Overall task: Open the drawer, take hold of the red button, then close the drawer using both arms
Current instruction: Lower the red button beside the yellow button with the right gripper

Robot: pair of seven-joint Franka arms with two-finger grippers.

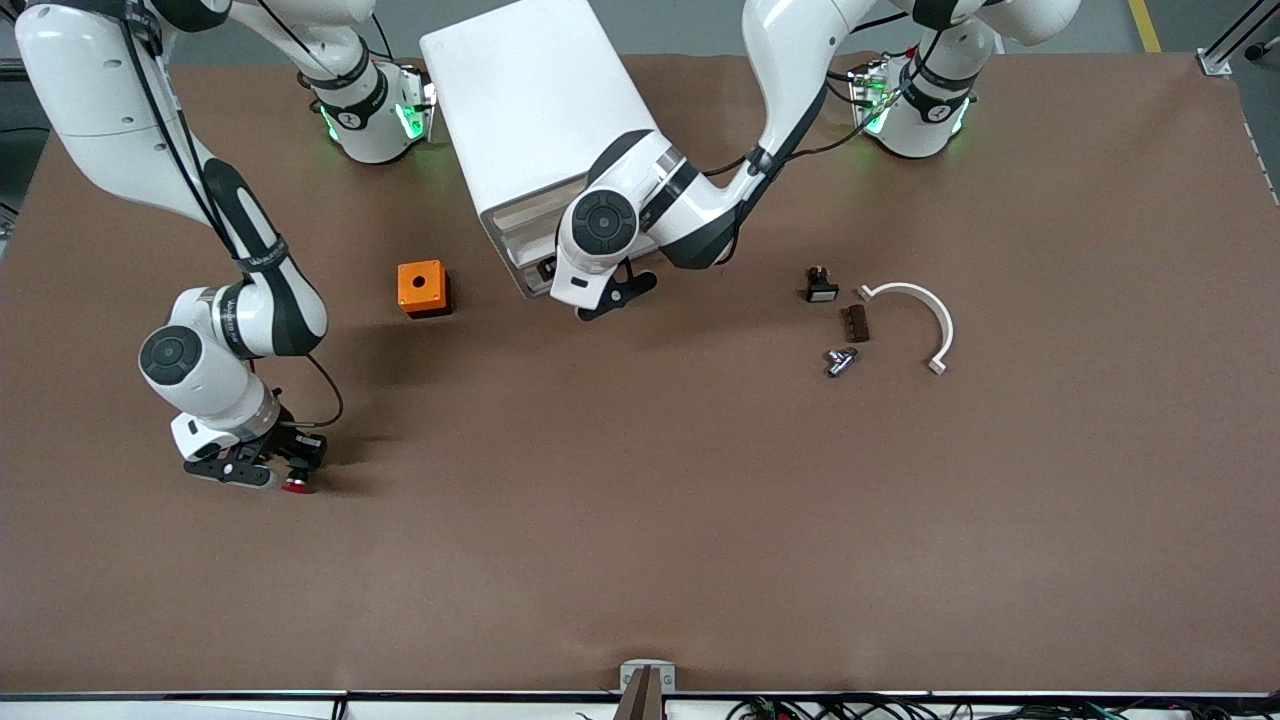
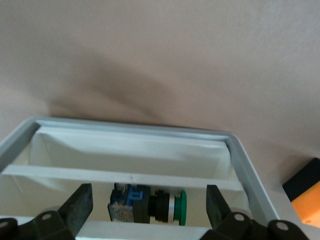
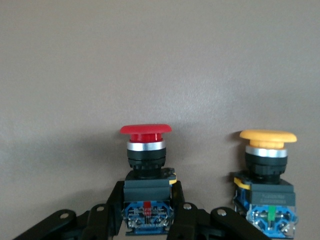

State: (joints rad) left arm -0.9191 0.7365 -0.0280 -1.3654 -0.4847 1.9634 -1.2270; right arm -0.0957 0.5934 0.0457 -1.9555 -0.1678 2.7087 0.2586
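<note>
Nearest the front edge, toward the right arm's end of the bench: right hand (image 1: 262, 472) is low at the bench surface, clamped on the red button (image 3: 145, 131) by its black body, cap pointing away from the wrist. Gripping the body rather than the cap prob. keeps the round cap from slipping out. In the right wrist view a yellow button (image 3: 267, 136) stands just beside it, not gripped; can't make it out in the front view. So the grab step looks done, and the hand sits well apart from the cabinet (image 1: 540, 110), prob. to leave the drawer's path free.

Mid-bench: orange cube (image 1: 422, 287) sits between the right hand and the cabinet, untouched. Toward the left arm's end lie a small black part (image 1: 821, 286), a brown block (image 1: 857, 322), a metal fitting (image 1: 841, 360) and a white curved clip (image 1: 918, 318), all loose, none involved.

Farther back, centre: left hand (image 1: 612, 292) hovers at the cabinet front, fingers (image 2: 78, 206) spread wide and gripping nothing. The drawer (image 2: 135, 150) is pulled out under it; inside lies a green-capped button (image 2: 150, 204) on its side. Open fingers straddling the drawer front suggest it's lined up to push the drawer shut – the step still left.
</note>
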